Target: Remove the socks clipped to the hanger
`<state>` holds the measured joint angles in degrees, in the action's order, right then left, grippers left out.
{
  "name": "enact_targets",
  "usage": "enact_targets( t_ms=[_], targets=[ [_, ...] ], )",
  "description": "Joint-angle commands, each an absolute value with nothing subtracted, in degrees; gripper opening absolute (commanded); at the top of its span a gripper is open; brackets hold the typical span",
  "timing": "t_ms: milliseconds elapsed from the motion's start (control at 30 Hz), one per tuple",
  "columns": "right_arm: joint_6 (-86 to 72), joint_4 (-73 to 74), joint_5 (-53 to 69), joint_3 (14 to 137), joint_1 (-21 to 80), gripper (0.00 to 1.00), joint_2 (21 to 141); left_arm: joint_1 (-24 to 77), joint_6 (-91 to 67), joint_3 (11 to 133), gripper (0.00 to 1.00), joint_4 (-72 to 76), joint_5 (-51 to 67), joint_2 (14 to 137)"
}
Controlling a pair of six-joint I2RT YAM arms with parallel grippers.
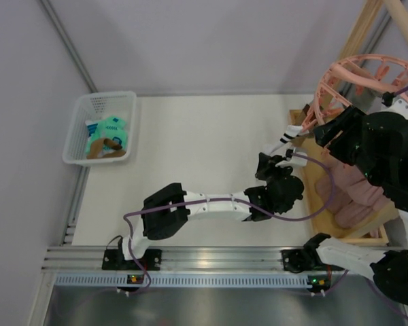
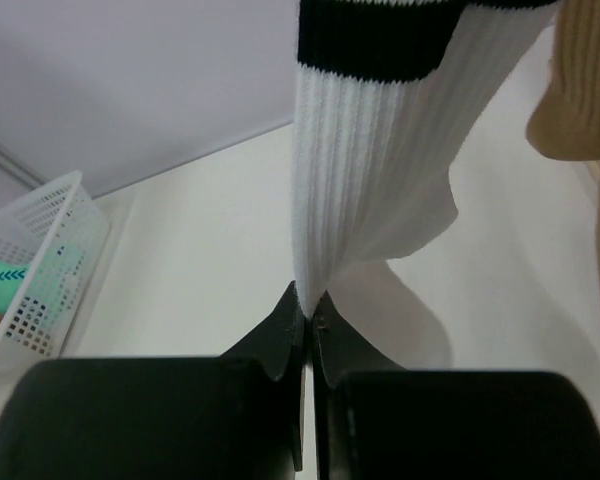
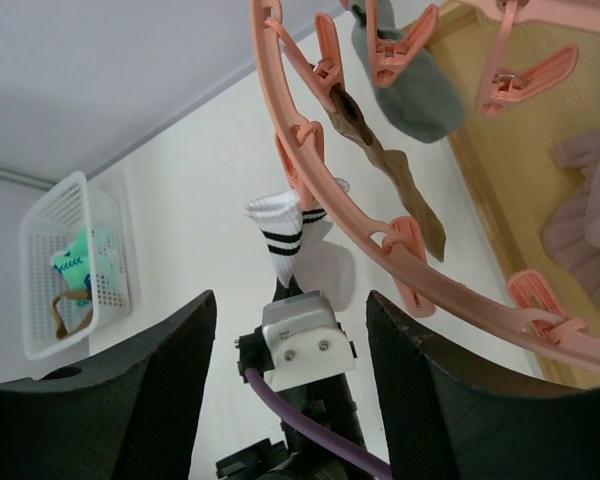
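Observation:
The salmon-pink round hanger [image 1: 367, 78] hangs at the far right, with its ring [image 3: 450, 290] and clips across the right wrist view. A white sock with dark cuff stripes [image 3: 285, 235] hangs from the ring's left side. My left gripper [image 2: 308, 300] is shut on the lower end of this sock [image 2: 370, 170], directly below it [image 1: 285, 155]. A brown sock [image 3: 380, 160] and a grey sock [image 3: 410, 90] hang from clips further along the ring. My right gripper [image 3: 290, 300] is open and empty, up beside the hanger [image 1: 333, 136], looking down on the left gripper.
A white mesh basket [image 1: 78, 132] at the far left holds mint-green socks [image 1: 110, 132] and a brown one [image 1: 102, 146]. A wooden frame with a tray [image 1: 326, 204] stands under the hanger, with pink cloth [image 1: 364, 200] lying in it.

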<state>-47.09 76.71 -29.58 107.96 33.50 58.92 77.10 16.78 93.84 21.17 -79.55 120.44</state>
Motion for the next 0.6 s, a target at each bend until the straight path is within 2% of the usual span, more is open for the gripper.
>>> enact_targets(
  t_ms=[0, 367, 567],
  targets=[
    [-46.76, 78.31, -29.44, 110.74, 33.13, 0.58, 62.13, 75.85, 18.55, 95.63, 0.00, 22.94, -87.18, 121.46],
    [-55.27, 79.01, -33.31, 111.88, 33.22, 0.52, 71.00, 72.86, 19.34, 100.28, 0.00, 22.94, -90.88, 124.80],
    [-62.03, 84.36, -39.72, 115.83, 33.13, 0.50, 76.19, 71.90, 19.16, 101.25, 0.00, 22.94, -91.14, 125.77]
  ],
)
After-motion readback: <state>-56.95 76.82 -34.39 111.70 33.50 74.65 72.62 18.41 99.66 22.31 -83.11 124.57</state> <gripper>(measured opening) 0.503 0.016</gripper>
